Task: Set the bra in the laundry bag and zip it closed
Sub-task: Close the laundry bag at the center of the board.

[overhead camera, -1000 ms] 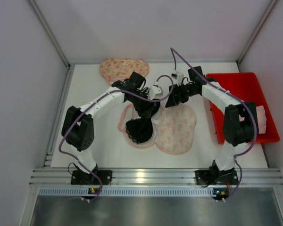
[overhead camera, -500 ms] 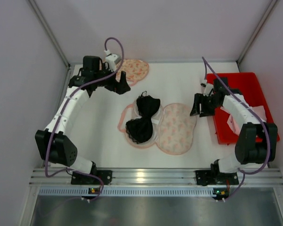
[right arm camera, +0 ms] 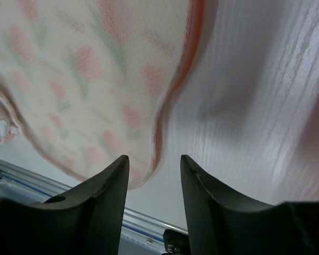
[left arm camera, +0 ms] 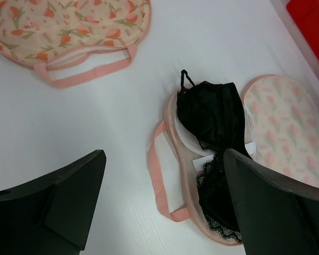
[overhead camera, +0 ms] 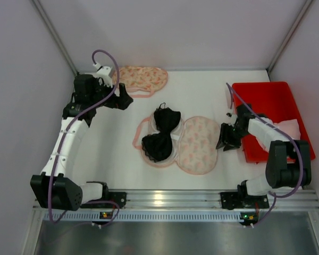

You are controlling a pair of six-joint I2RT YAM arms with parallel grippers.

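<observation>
bra on open laundry bag, white table, grey walls

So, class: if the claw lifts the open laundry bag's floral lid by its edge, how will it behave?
Probably floppy: the lid is thin mesh lying flat, so it should drape from the right claw. Likely light, so a push may slide the laundry bag, shifting the loose bra.

Bare desk opens lower left of the laundry bag; red bin walls the right, second bag crowds upper centre.
</observation>
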